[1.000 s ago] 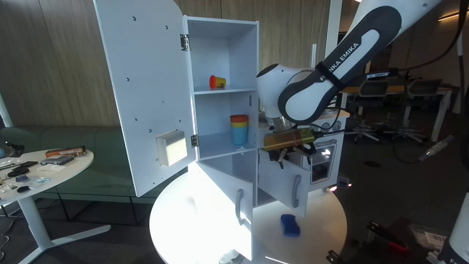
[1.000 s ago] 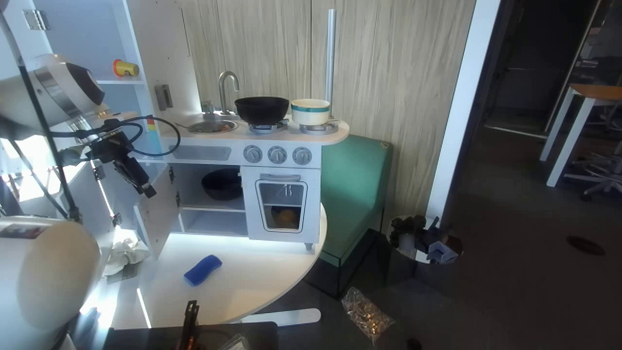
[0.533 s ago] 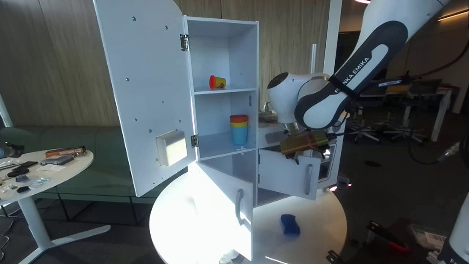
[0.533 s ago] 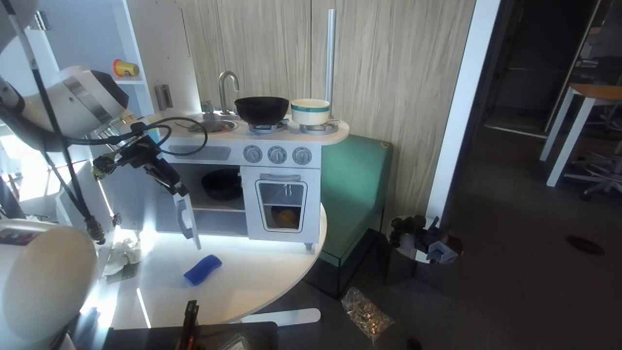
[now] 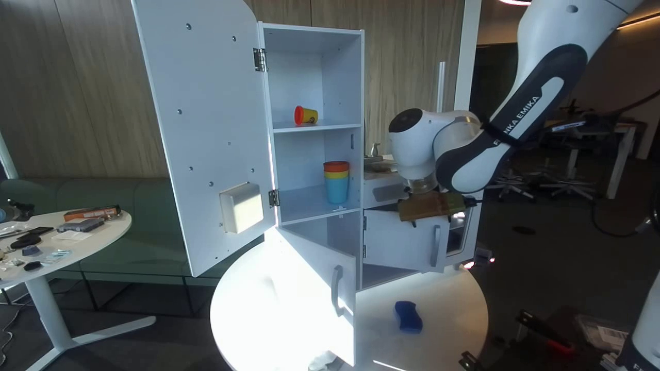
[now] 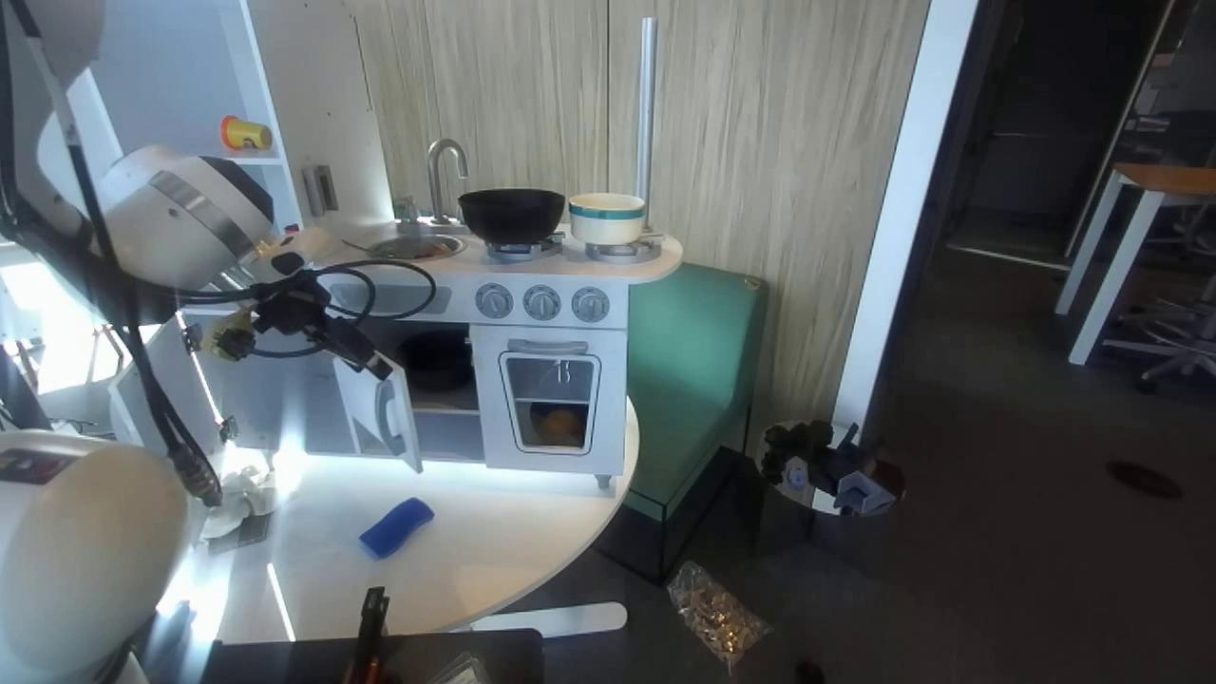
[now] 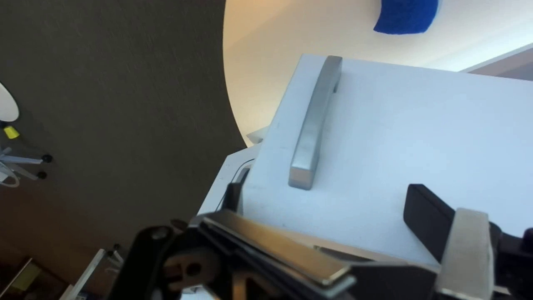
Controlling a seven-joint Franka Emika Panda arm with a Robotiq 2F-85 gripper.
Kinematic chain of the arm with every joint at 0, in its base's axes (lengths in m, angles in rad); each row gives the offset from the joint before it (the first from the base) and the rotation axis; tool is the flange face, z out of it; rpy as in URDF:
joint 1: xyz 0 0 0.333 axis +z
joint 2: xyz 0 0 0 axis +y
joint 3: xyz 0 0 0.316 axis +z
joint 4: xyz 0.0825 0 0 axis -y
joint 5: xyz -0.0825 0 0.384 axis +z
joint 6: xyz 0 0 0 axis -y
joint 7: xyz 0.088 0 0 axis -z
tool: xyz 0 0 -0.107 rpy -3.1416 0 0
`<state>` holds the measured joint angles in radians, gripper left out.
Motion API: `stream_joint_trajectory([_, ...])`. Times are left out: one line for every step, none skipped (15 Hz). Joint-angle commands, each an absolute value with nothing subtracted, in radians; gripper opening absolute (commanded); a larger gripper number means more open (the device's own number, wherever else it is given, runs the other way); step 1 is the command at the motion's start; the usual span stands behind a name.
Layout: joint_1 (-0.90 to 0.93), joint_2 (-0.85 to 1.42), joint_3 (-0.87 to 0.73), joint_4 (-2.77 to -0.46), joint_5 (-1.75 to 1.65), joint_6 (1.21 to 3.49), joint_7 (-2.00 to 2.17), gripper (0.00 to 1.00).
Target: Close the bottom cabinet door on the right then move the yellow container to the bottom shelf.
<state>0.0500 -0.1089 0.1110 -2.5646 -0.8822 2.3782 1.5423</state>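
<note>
The bottom cabinet door on the right (image 5: pixel 399 237) stands ajar, its grey handle (image 7: pixel 316 125) near the free edge. My gripper (image 7: pixel 329 204) is at the upper part of the door's outer face, jaws wide apart with nothing gripped. One dark fingertip (image 7: pixel 429 216) is before the panel and the opposite one lies by its free edge; contact cannot be told. The yellow container (image 5: pixel 308 116), with its red end, lies on its side on the higher board, also visible in an exterior view (image 6: pixel 247 134). Below it, the bottom shelf (image 5: pixel 301 207) carries a stack of coloured cups (image 5: pixel 336 186).
The left lower door (image 5: pixel 314 278) and the tall upper door (image 5: pixel 206 129) stand open. A blue sponge (image 6: pixel 396 528) lies on the round white table (image 6: pixel 494 541). Beside the cupboard is the toy oven (image 6: pixel 549 399), with a black pan (image 6: pixel 513 215) and a white pot (image 6: pixel 608 218) above.
The right bottom door has swung from wide open to ajar, towards the oven. My gripper has moved along with it, still open. The yellow container and cups have not moved.
</note>
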Motion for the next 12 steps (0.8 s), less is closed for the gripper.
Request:
stream_joint_trajectory([0.027, -0.201, 0.092, -2.632, -1.051, 2.53, 1.64, 1.0])
stream_joint_trajectory([0.019, -0.221, 0.087, -2.645, -1.109, 2.557, 1.676, 1.0])
stream_joint_trajectory([0.009, -0.228, 0.079, -2.652, -1.158, 2.58, 1.7, 1.0])
stream_joint_trajectory([0.001, -0.223, 0.066, -2.655, -1.187, 2.616, 1.712, 1.0])
stream_joint_trajectory([-0.014, -0.214, 0.055, -2.656, -1.223, 2.657, 1.734, 1.0])
stream_joint_trajectory([-0.024, -0.189, 0.035, -2.651, -1.234, 2.71, 1.733, 1.0])
stream_joint_trajectory([-0.034, -0.162, 0.017, -2.647, -1.243, 2.763, 1.726, 1.0])
stream_joint_trajectory([-0.042, -0.134, -0.002, -2.645, -1.248, 2.823, 1.71, 1.0])
stream_joint_trajectory([-0.051, -0.126, -0.011, -2.644, -1.271, 2.855, 1.716, 1.0])
stream_joint_trajectory([-0.063, -0.148, -0.009, -2.641, -1.346, 2.855, 1.759, 1.0])
stream_joint_trajectory([-0.077, -0.194, -0.004, -2.642, -1.445, 2.832, 1.807, 1.0])
stream_joint_trajectory([-0.087, -0.232, -0.007, -2.649, -1.525, 2.825, 1.841, 1.0])
